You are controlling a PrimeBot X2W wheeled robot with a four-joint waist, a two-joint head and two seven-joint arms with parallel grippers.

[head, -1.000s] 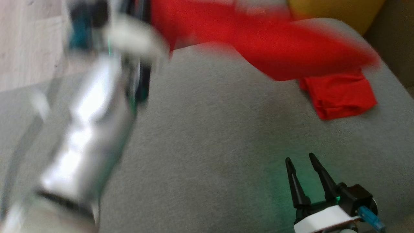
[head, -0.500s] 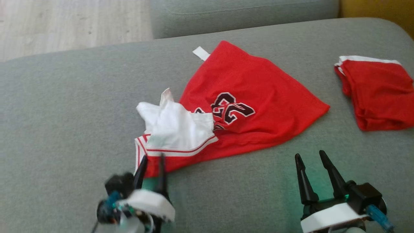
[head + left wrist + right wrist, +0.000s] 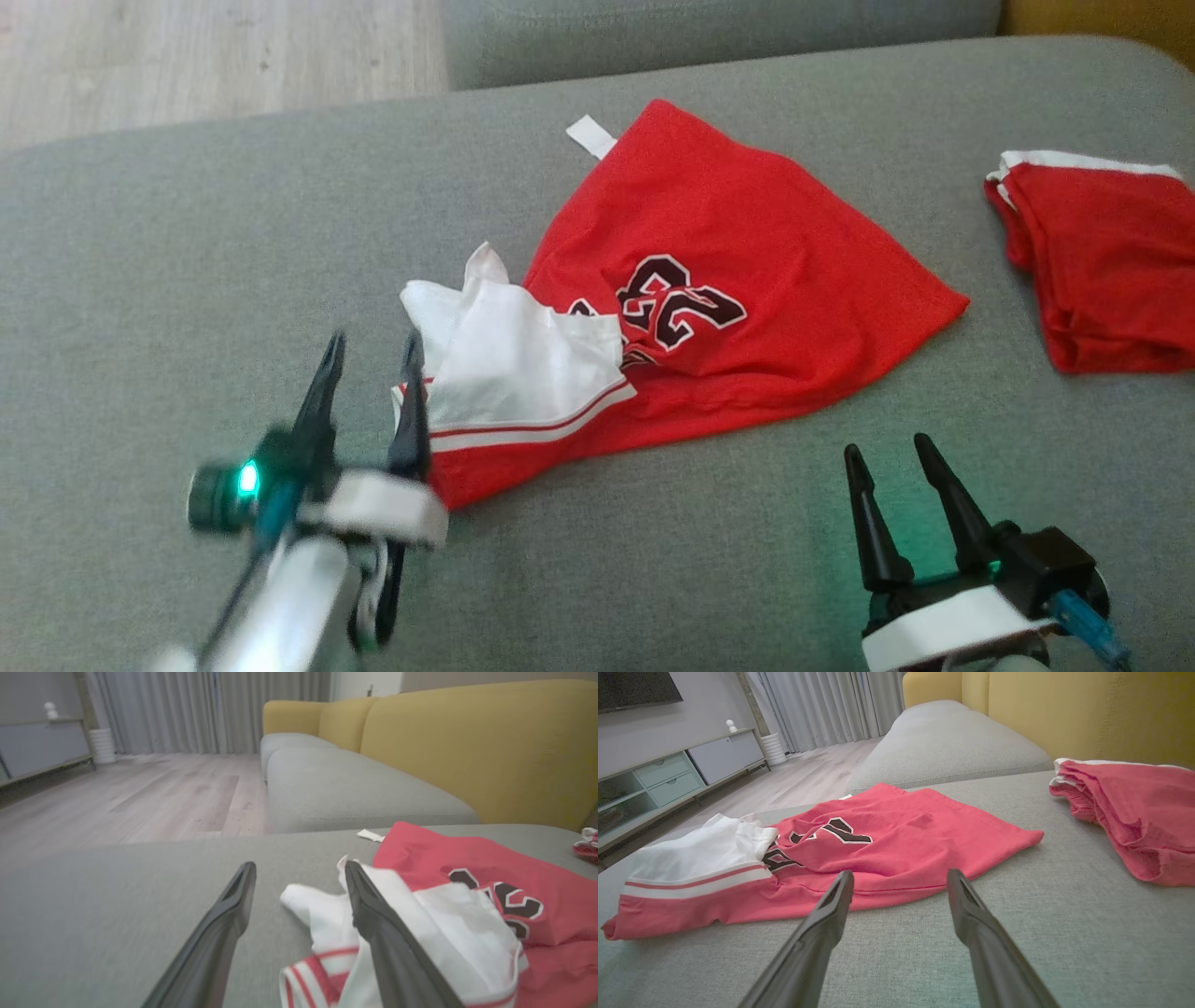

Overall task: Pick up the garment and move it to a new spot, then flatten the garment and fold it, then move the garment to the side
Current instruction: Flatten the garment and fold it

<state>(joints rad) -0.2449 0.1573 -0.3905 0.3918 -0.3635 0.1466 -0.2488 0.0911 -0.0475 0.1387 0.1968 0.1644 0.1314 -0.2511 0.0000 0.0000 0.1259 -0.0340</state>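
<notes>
Left claw (image 3: 372, 342), spread wide, sits beside the white end of the garment (image 3: 747, 233).

Bare grey sofa cushion (image 3: 140, 280) was seen open left of the red jersey (image 3: 747, 243) and along its near edge. To the right, a gap was bounded by a second red garment (image 3: 1102, 271) (folded, well apart), with the yellow backrest (image 3: 1064, 718) beyond.
</notes>
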